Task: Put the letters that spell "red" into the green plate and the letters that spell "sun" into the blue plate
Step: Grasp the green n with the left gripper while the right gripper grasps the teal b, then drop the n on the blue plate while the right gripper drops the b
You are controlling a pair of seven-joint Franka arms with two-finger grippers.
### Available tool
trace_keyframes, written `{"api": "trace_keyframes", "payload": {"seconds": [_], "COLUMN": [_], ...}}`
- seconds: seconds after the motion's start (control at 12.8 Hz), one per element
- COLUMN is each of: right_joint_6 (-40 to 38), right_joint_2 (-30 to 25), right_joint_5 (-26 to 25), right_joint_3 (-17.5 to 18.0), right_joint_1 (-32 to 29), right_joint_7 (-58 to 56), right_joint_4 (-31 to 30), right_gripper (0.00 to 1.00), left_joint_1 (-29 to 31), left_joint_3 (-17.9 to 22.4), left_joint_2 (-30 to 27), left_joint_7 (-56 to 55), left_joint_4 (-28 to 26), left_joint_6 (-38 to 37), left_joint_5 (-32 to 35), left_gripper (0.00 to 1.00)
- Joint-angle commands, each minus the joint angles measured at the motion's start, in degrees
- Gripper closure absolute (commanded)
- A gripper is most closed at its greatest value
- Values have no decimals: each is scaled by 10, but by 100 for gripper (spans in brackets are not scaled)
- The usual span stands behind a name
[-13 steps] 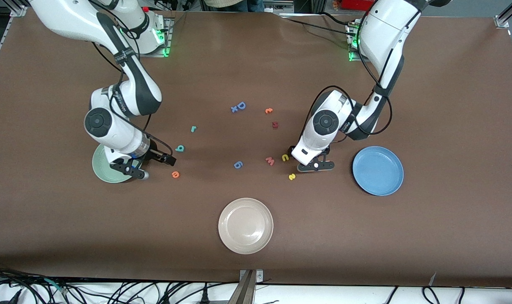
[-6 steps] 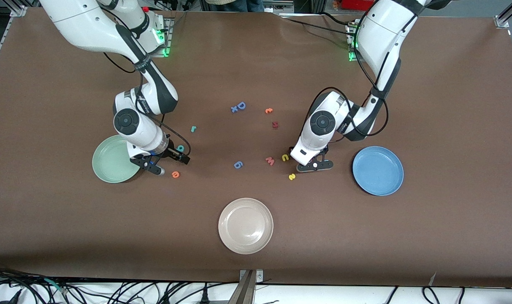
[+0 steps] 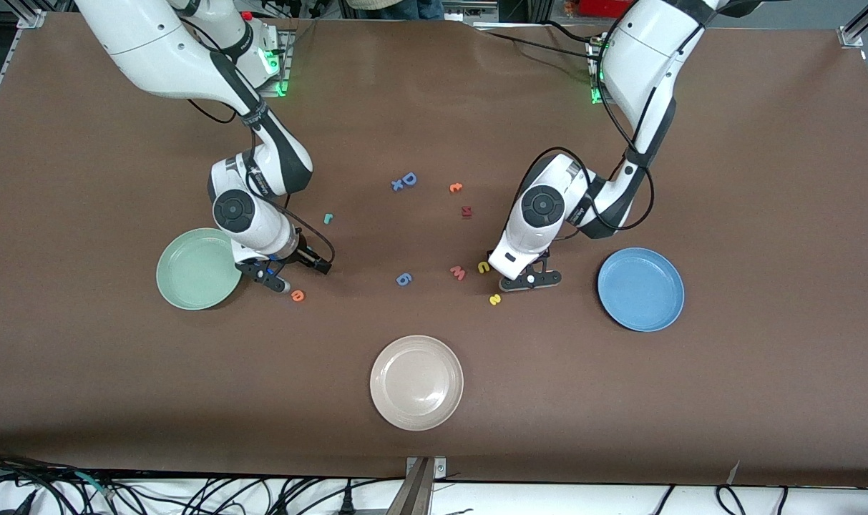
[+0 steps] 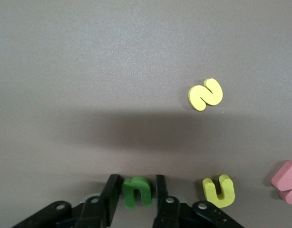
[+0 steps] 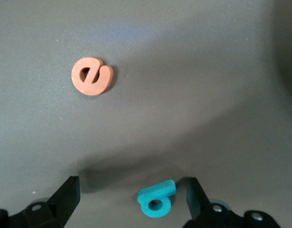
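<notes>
Left gripper (image 4: 139, 202) clamped on olive-green foam "n" (image 4: 136, 191), down on counter; next: lift, carry to sky-blue round plate (image 3: 640, 289). Right gripper (image 5: 131, 197) wide open, straddling teal foam "d" (image 5: 157, 199); next: close.

Left gripper (image 4: 140, 192) low at the worktop, fingers (image 4: 111, 192) closed on a small piece; right gripper (image 5: 131, 194) low, fingers (image 5: 67, 192) spread wide.

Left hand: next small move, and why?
Probably lift straight up. In the left wrist view the left hand has its fingers closed on the olive-green n, which seems to sit on the table. The blue plate is empty, so once clear, carry the n there. The right hand stands open around the teal d.
</notes>
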Motion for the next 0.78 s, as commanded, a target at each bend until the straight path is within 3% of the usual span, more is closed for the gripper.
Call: {"api": "trace_keyframes", "payload": {"seconds": [0.0, 0.16, 0.31, 0.47, 0.7], "right_joint_6": [-18, -27, -28, -36, -44], "right_joint_2": [-3, -3, -3, -4, -5], "right_joint_5": [-12, -25, -29, -29, -29], "right_joint_3": [2, 2, 1, 1, 1], "right_joint_1": [5, 5, 5, 5, 4], "right_joint_7": [17, 17, 16, 16, 16], "right_joint_4": [-2, -3, -2, -2, -1], "right_gripper": [6, 19, 33, 47, 55], "left_joint_1": [0, 7, 12, 51, 129], "left_joint_3": [4, 5, 10, 10, 10], "left_joint_2": [-4, -26, -36, -46, -46], "left_joint_7": [-7, -4, 13, 105, 225], "left_joint_4": [5, 12, 57, 87, 86], "left_joint_6": [-10, -54, -140, -214, -215], "left_joint_5": [13, 19, 20, 20, 21], "left_gripper": [98, 98, 98, 97, 96]}}
